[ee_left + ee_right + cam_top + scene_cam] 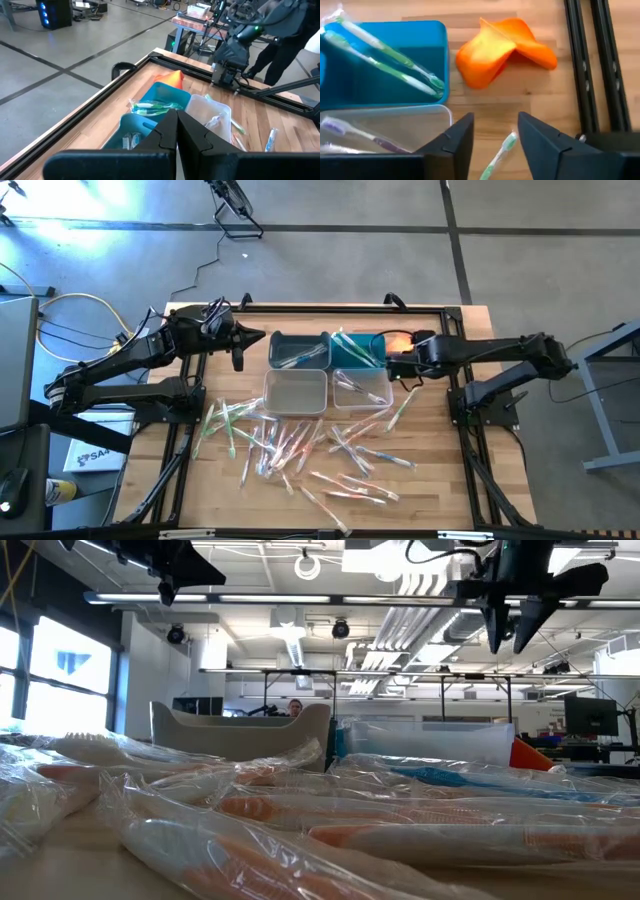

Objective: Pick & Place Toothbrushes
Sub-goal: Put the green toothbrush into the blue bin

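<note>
Many wrapped toothbrushes [300, 448] lie scattered on the wooden table's near half and fill the low view [350, 820]. Behind them stand several small bins. The teal bin [385, 75] holds two green toothbrushes [395, 65], and the clear bin [385, 127] holds a purple one [360, 135]. My right gripper [495, 132] hangs open above the table just right of the clear bin [395, 365]. A green toothbrush [499, 156] shows on the wood between and beyond its fingers, apart from them. My left gripper [176, 130] waits shut, high over the table's far left [240, 348].
An orange cloth [495, 52] lies on the wood right of the teal bin. A dark blue-grey bin [298, 350] and a grey bin [295, 390] stand left of the other two. A black frame rail [600, 70] runs along the table's right edge.
</note>
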